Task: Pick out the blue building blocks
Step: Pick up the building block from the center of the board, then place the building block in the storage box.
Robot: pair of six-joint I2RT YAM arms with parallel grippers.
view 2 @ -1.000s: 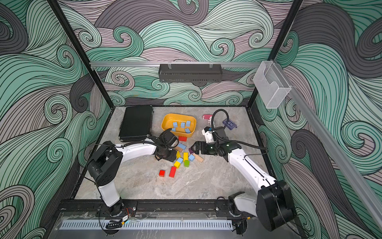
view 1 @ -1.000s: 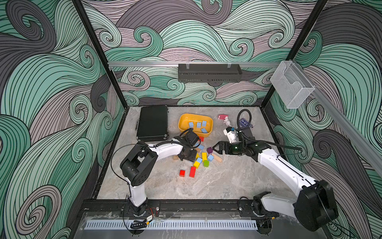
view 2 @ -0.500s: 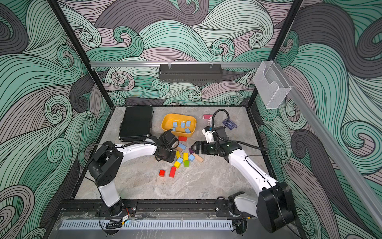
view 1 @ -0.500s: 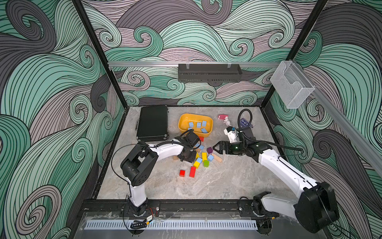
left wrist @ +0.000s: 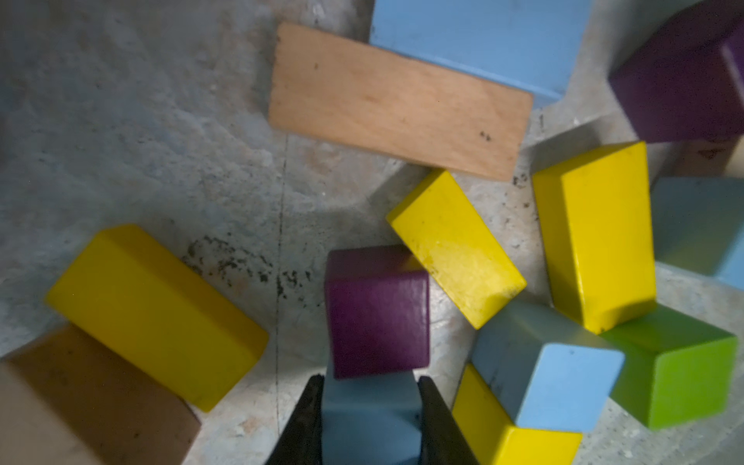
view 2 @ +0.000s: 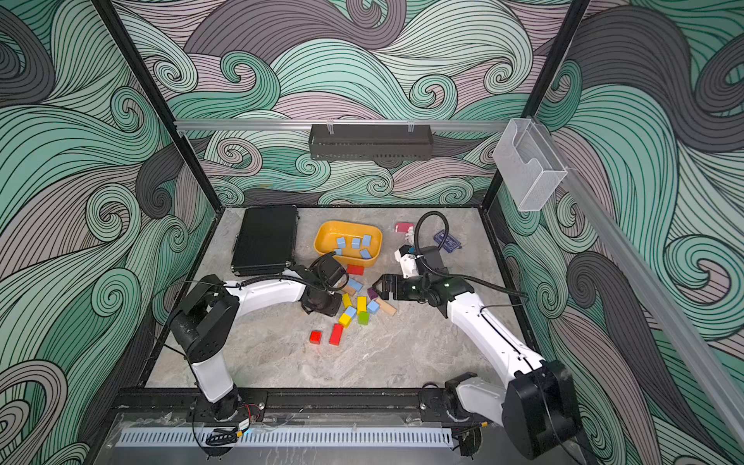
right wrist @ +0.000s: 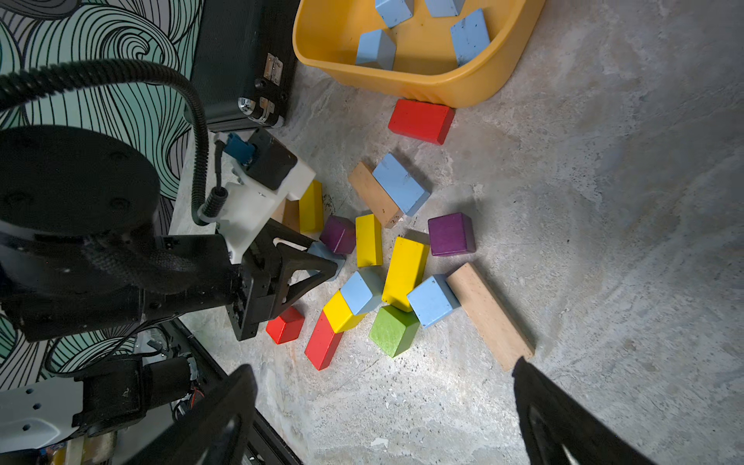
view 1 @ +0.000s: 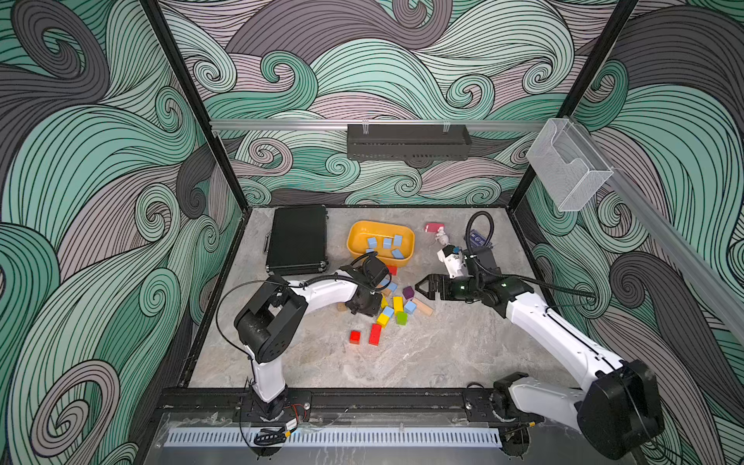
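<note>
So the left gripper (left wrist: pixel 368 382) is clamped on a blue block (left wrist: pixel 368 418), squeezing its two opposite side faces, down low at the table (view 1: pixel 443 354). Makes sense to us: flat parallel faces, nothing to slip. We'd guess this is the grab right before the lift.

Nearest trouble is a purple cube (left wrist: pixel 376 310) pushed right up against that block, touching as far as we can tell, so it might get nudged on the way up. A yellow brick (left wrist: pixel 455 249) lies just beside that, and a wooden plank (left wrist: pixel 398 100) is a bit further out.

In a top view the pile (view 1: pixel 396 306) sits around the middle of the frame. Three more loose blue blocks (view 1: pixel 388 311) are mixed in: one resting against a yellow cube (right wrist: pixel 340 312), one beside a green cube (right wrist: pixel 393 328), a long one touching the plank. Those are left to do.

The right gripper (right wrist: pixel 382 368) hangs spread wide with nothing in it, just right of the pile and facing it. Both arms in there at once would crowd, we reckon.

Just above centre is the yellow tub (view 1: pixel 356 235) with several blue blocks (view 1: pixel 387 242) in it, so that's the drop spot. A red brick (right wrist: pixel 420 120) lies by its near wall. Upper left of the table is a black case (view 1: pixel 298 237), and right of the tub is a navy packet (view 1: pixel 479 237), both well clear.
</note>
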